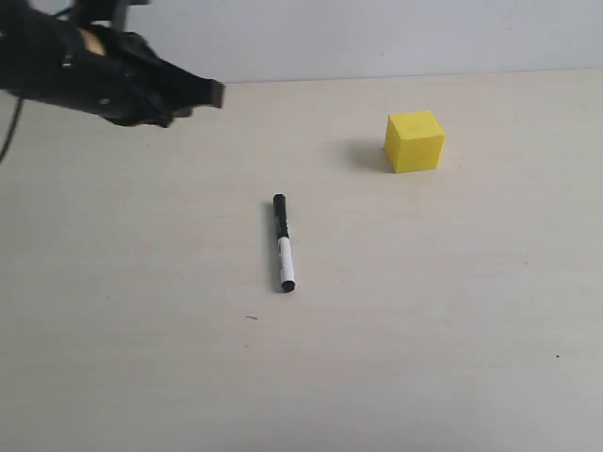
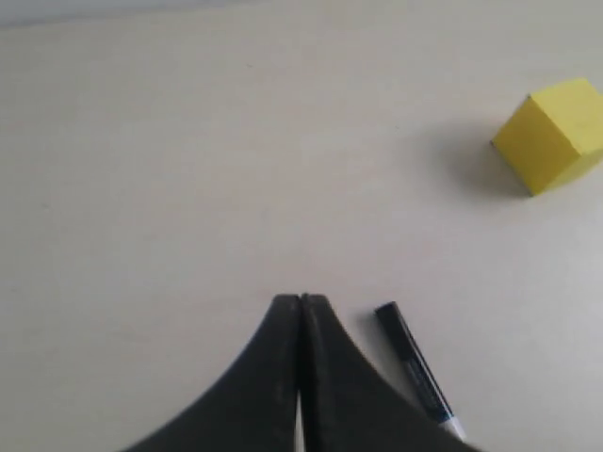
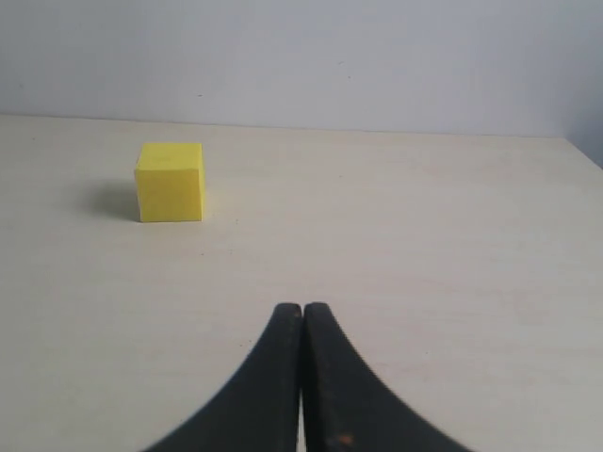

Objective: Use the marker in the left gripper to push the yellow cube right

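Observation:
The marker (image 1: 283, 242) lies flat on the table near the middle, black cap toward the back, white barrel toward the front; it also shows in the left wrist view (image 2: 412, 358), beside the fingers and apart from them. The yellow cube (image 1: 415, 140) sits to the back right, also seen as the cube (image 2: 552, 135) and the cube (image 3: 170, 181). My left gripper (image 1: 217, 93) hovers at the upper left, shut with nothing between its fingers (image 2: 300, 303). My right gripper (image 3: 302, 309) is shut and empty, out of the exterior view.
The pale wooden table (image 1: 424, 330) spreads under everything, ending at a white wall (image 1: 377, 38) along the back. A small dark speck (image 1: 252, 318) marks the surface in front of the marker.

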Tool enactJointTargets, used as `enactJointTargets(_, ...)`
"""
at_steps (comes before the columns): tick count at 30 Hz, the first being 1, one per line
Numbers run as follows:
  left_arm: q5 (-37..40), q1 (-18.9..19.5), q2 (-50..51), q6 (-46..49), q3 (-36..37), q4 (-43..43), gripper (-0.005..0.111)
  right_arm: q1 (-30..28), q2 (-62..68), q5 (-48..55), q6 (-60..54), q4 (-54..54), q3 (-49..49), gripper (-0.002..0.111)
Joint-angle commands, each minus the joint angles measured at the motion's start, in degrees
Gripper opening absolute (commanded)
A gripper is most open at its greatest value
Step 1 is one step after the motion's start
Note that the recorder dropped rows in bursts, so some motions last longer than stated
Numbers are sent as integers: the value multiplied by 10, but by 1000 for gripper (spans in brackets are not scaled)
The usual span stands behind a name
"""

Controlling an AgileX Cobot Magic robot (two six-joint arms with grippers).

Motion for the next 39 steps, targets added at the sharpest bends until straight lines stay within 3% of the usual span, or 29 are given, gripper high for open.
enactJointTargets(1, -93, 45, -140, 7, 126, -11, 0, -3, -3, -5, 3, -2, 3, 0)
enactJointTargets(6, -158, 60, -365, 6, 286, -12, 0, -3, -3, -5, 3, -2, 3, 0)
enactJointTargets(13, -8, 62, -543, 40, 360, -3, 0, -3, -3, -5, 3, -2, 3, 0)
enactJointTargets(19, 86, 62, -596, 40, 363, -3, 0, -3, -3, -5, 3, -2, 3, 0)
enactJointTargets(32, 87, 63, -600, 40, 363, -3, 0, -3, -3, -5, 3, -2, 3, 0)
enactJointTargets(36, 88, 102, -631, 40, 363, -5, 0, -3, -3, -5, 3, -2, 3, 0)
enactJointTargets(39, 88, 155, -697, 40, 373, 1, 0, -3, -3, -5, 3, -2, 3, 0)
